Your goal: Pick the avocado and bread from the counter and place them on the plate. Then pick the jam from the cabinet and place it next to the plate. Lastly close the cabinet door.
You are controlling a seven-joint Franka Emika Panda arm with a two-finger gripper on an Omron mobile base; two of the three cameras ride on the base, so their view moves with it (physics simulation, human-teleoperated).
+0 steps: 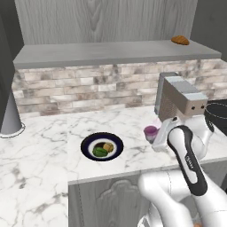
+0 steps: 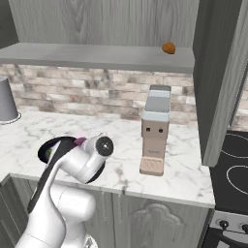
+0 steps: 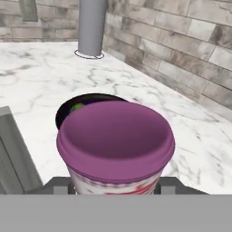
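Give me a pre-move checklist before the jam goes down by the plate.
1. Jam held in tool: ok, shut on it.
2. Avocado on plate: ok.
3. Bread on plate: ok.
4. Bare counter between plate and jam for set-down: ok.
5. Jam touching counter yet: no.
6. Cabinet door closed: ok, just an open wall shelf with a croissant on it.
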